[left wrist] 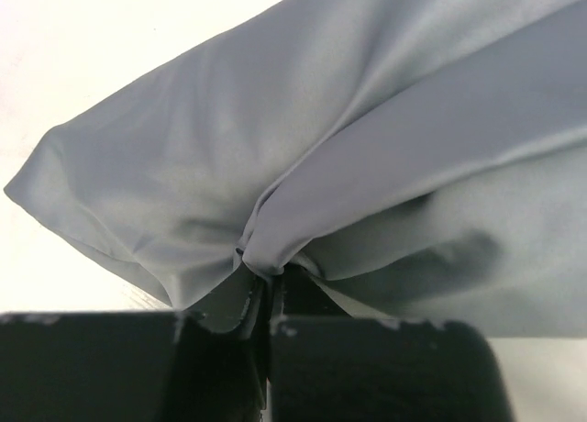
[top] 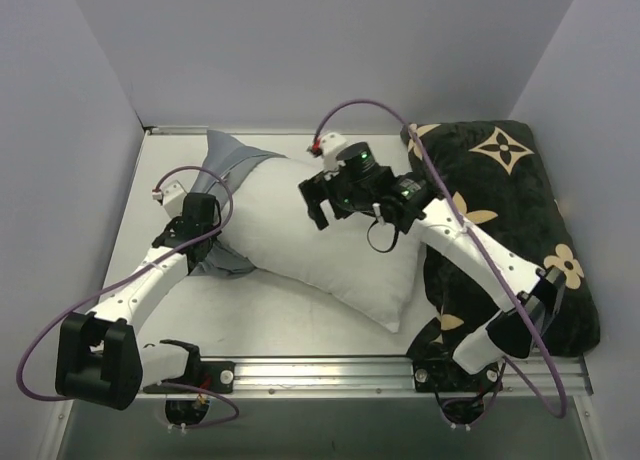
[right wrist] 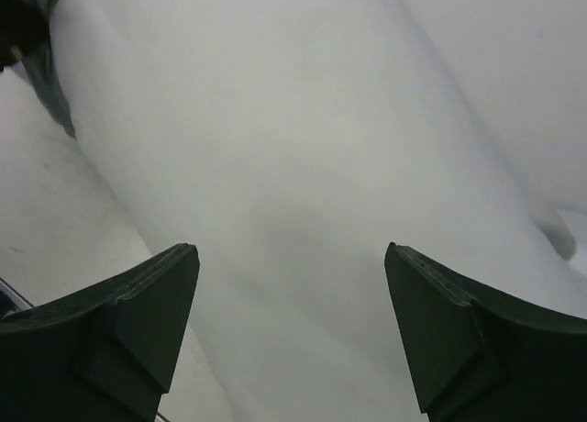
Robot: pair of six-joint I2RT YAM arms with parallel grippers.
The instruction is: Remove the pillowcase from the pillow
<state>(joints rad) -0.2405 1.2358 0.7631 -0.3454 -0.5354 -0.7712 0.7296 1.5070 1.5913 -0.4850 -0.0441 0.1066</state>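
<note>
The white pillow (top: 330, 250) lies slantwise in the middle of the table. The grey pillowcase (top: 236, 160) covers only its far-left end and bunches along its left side. My left gripper (top: 212, 242) is at the pillow's left edge, shut on a pinched fold of the pillowcase (left wrist: 367, 147); in the left wrist view the gripper (left wrist: 267, 280) holds the gathered fabric between closed jaws. My right gripper (top: 313, 205) is open and empty just above the pillow's bare top. In the right wrist view the gripper (right wrist: 292, 257) has its fingers wide apart over the pillow (right wrist: 303, 147), with a bit of pillowcase (right wrist: 50, 92) at the top left.
A black plush cushion with tan flower motifs (top: 520, 220) fills the right side of the table, touching the pillow's right end. Grey walls close the back and both sides. A metal rail (top: 320, 370) runs along the near edge.
</note>
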